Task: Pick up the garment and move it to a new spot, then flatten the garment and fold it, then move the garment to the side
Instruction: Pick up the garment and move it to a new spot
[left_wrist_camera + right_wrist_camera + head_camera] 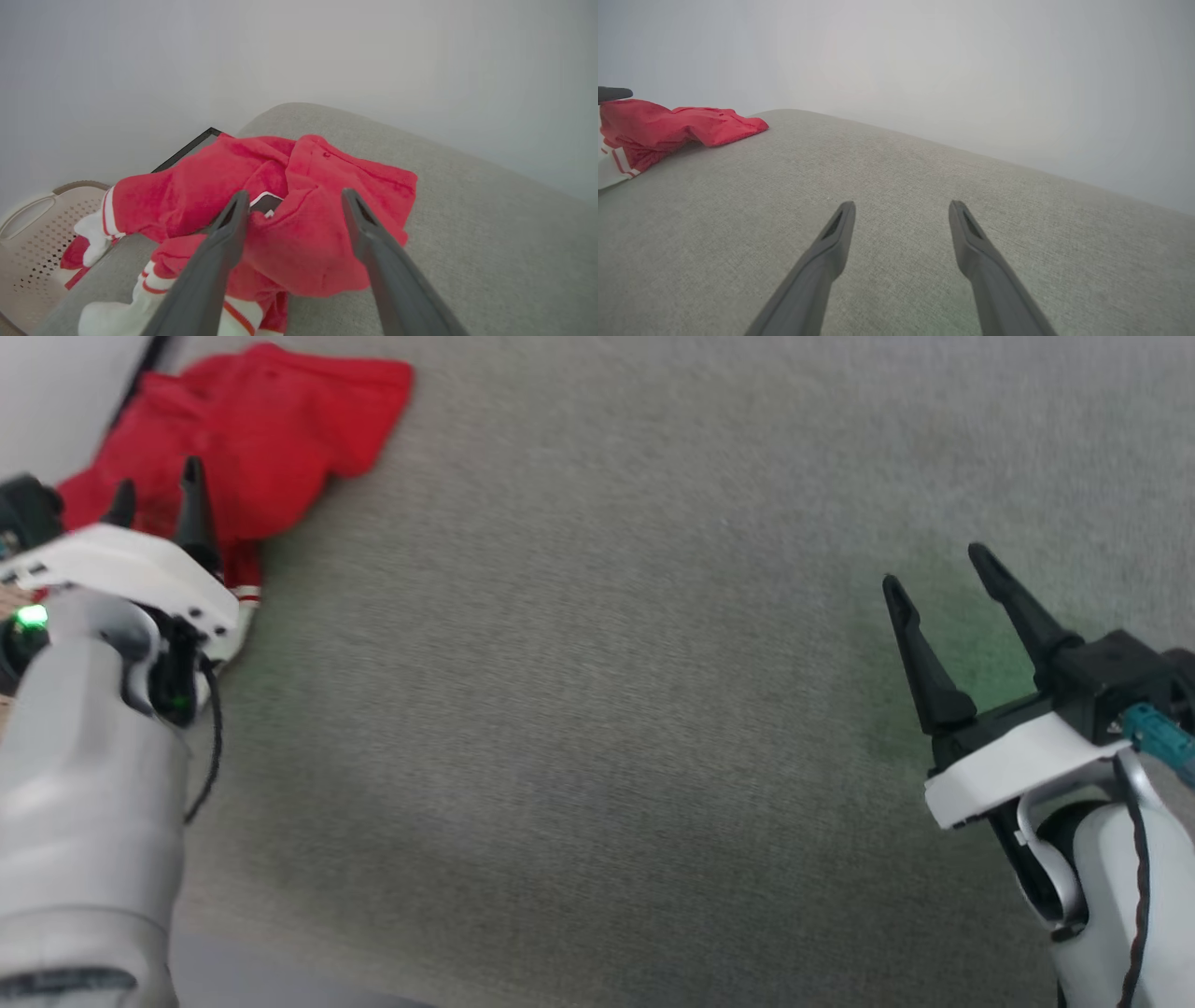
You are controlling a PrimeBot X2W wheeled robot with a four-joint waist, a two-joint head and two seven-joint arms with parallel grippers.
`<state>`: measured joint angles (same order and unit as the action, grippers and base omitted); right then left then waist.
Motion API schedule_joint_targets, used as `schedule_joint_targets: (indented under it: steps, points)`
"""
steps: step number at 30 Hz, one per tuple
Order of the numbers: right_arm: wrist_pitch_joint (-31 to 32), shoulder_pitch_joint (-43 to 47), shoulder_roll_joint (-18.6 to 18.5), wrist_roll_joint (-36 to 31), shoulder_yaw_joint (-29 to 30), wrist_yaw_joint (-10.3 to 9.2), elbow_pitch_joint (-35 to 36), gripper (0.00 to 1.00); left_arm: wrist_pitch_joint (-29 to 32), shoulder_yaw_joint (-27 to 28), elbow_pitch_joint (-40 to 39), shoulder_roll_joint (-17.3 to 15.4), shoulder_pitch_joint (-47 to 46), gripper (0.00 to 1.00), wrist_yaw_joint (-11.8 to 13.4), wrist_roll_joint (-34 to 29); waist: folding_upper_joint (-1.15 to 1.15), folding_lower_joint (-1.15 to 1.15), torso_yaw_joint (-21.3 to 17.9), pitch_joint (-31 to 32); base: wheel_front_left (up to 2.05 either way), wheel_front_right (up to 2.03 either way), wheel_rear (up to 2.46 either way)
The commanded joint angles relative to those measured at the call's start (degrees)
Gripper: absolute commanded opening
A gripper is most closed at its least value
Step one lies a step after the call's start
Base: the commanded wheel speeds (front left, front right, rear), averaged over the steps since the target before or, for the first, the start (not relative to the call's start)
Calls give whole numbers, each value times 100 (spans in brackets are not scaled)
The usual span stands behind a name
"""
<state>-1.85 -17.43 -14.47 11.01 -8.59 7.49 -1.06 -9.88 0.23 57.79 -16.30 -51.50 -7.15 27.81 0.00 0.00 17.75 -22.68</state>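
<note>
- My left pincer is spread wide, poised at the shirt with nothing pinched. I cannot tell whether the tips touch cloth.
- The shirt lies crumpled at the far left corner of the grey fabric surface. One white sleeve droops over the edge toward a basket.
- My right pincer is spread too, over bare fabric, well apart from the shirt.
- I judge this to be the first step, the pick-up. Next I should sink the left tips into a thick red fold and close, making sure the hanging sleeve comes along.
</note>
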Motion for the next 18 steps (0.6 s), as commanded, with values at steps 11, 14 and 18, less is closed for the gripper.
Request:
schedule_joint_targets:
  steps: [11, 14, 18]
  points:
    - [161, -178, -112, -52, -24, 1, 437, 100, 951, -48, 1295, -486, -1032, 100, -6, 247, 0, 0, -627, -731, 0, 0, 0]
    - [206, -153, -133, -55, 0, 1, 562, 100, 1597, -37, 1489, -534, -1106, 100, 142, 303, 0, 0, -712, -807, 0, 0, 0]
    - [282, -127, -145, -46, 12, 1, 726, 100, 2762, -96, 1648, -467, -1017, 100, 420, 362, 0, 0, -789, -888, 0, 0, 0]
